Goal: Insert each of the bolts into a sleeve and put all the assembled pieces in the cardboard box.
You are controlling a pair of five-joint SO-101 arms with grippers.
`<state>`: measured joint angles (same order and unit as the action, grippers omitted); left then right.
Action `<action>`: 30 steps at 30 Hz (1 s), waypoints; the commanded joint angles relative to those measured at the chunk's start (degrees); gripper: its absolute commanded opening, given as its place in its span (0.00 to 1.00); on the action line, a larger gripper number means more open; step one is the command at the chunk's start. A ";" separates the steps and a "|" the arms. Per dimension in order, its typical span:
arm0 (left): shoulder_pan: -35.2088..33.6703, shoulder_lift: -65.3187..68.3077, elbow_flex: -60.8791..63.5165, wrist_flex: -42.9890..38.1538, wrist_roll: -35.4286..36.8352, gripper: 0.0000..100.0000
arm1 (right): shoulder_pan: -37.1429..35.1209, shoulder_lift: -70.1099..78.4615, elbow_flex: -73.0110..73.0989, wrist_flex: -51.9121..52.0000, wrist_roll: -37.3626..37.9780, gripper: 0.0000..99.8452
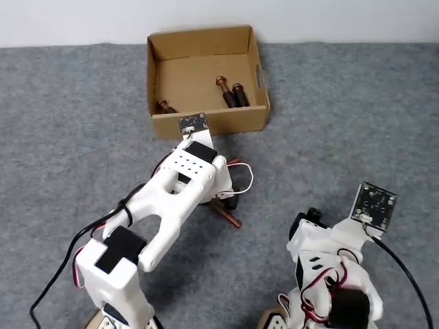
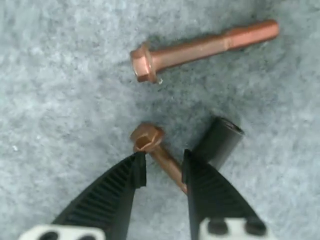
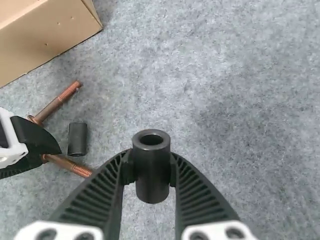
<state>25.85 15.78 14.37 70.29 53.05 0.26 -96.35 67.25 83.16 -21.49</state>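
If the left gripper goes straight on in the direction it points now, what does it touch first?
The left gripper would most likely meet the bolt lying between its open fingers, then the carpet. Depth is hard to judge.

Assembled pieces [image 1: 232, 94] in cardboard box [image 1: 208, 122]

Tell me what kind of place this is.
Probably a robotics test bench: two robot arms work on a grey mat, with a cardboard box, two loose copper bolts, and a black sleeve gripped in the right hand.
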 commanded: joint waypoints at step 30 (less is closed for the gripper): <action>0.00 -4.66 -11.65 16.53 -4.84 0.00 | 0.13 0.13 -0.79 0.13 -0.26 0.01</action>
<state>26.02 18.07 5.05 83.12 50.33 0.18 -96.35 67.25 83.16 -21.49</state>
